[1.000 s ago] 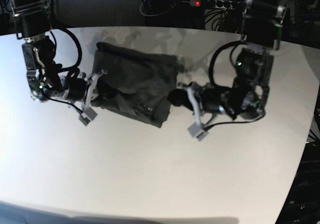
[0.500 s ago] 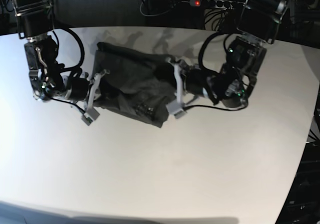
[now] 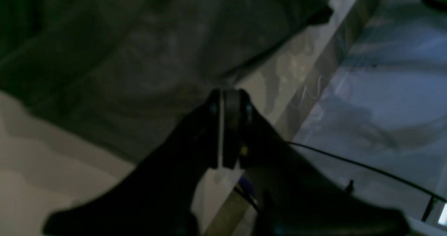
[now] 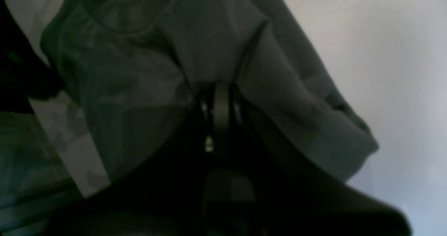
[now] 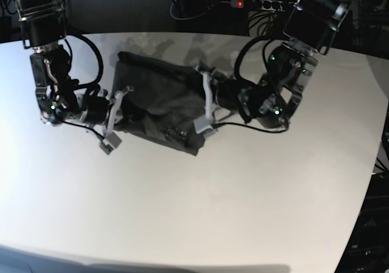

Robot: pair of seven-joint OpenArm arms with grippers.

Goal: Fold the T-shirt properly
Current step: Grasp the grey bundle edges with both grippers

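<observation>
Left wrist view: left gripper jaws pressed together, only a thin pale slit between the 2 dark fingers; tips sit right at the hem of the plain dark grey, thin, wrinkly T-shirt, touching or just short of it, can't tell if any fabric is pinched. Cloth fills the upper left of that view; pale tabletop shows below it and to the right, w/ a thin black cable beyond the table edge.

Right wrist view: right gripper also closed, fingers tight together, tips buried against a fold of the shirt. Fabric bunches around both sides of the tips; whether it is actually clamped, can't tell. Ribbed neckline visible at top left, a sleeve cuff at lower right.

Base view: shirt lies as a rumpled, roughly folded rectangle on the white round-edged table, toward the far side, between the 2 arms. Left gripper at the shirt's right edge, right gripper at its left edge. Small dark label patch near the lower edge. Black power strip w/ red light behind the table.
</observation>
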